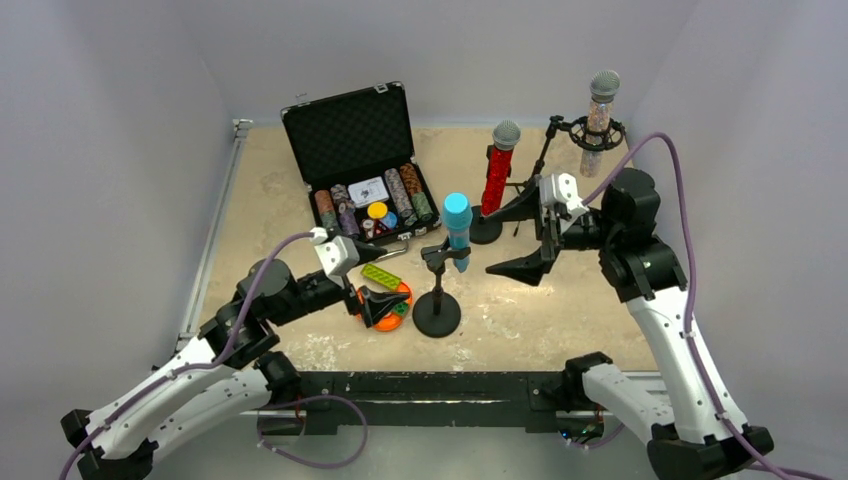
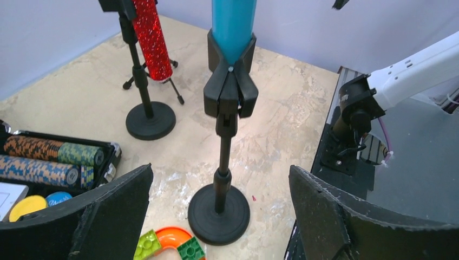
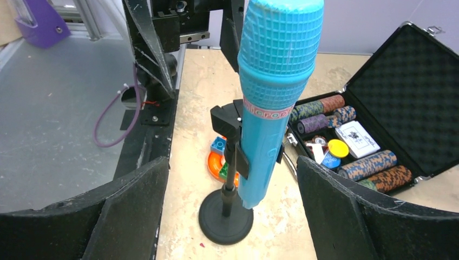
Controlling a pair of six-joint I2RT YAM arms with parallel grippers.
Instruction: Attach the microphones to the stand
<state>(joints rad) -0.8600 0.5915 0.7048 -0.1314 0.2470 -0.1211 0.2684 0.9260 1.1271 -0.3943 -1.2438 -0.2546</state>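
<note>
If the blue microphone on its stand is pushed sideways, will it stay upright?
It would probably tip easily: the blue microphone sits high on a thin stand with a small round base. It may slide in the clip, which grips only its lower body. Its plastic body looks stiff and is unlikely to bend.

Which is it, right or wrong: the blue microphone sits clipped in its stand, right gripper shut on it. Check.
Wrong: right wrist view shows the right gripper open, clear of the blue microphone. It does sit clipped in its stand.
</note>
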